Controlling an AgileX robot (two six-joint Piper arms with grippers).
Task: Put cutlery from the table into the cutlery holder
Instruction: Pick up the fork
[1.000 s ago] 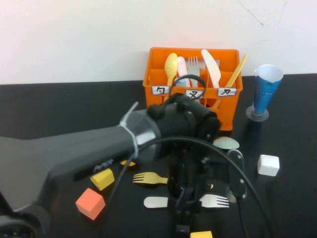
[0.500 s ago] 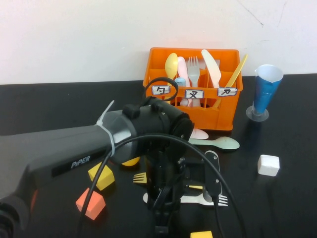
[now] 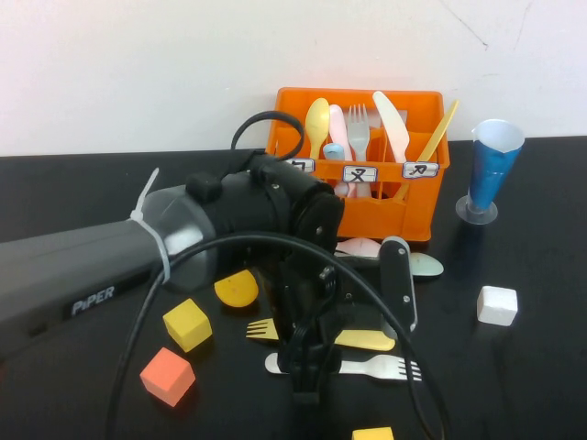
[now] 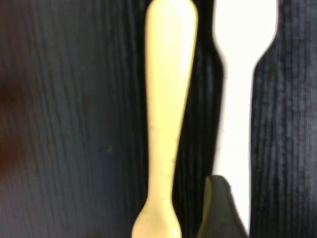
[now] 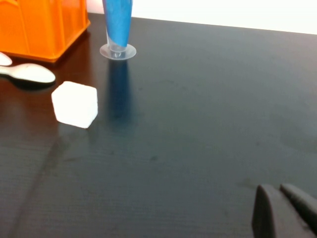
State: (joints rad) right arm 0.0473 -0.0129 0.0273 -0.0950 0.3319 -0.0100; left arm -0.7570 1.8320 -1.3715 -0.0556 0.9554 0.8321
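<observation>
Cutlery awaiting collection lies on the matte black surface (image 3: 83,192) in front of the orange plastic crate-like cutlery holder (image 3: 417,206), which already carries several pieces upright. The pale yellow plastic fork (image 3: 353,339) lies flat, long axis running left to right, tines toward the robot's left, rounded handle end toward its right. A white plastic fork (image 3: 367,368) lies just beside it on the near side, parallel, tines pointing the opposite way.

The left gripper (image 3: 344,316) hangs low over the white fork, its fingers spread wide, one to each side along the fork's length, holding nothing. The right gripper (image 5: 285,210) is parked well to the right, its fingers drawn together and empty.

Assessment: the yellow fork looks light, stiff and smooth, so liable to slip or skid. Mid-handle appears the soundest grip point, closing across the narrow width and clear of the white neighbour.
</observation>
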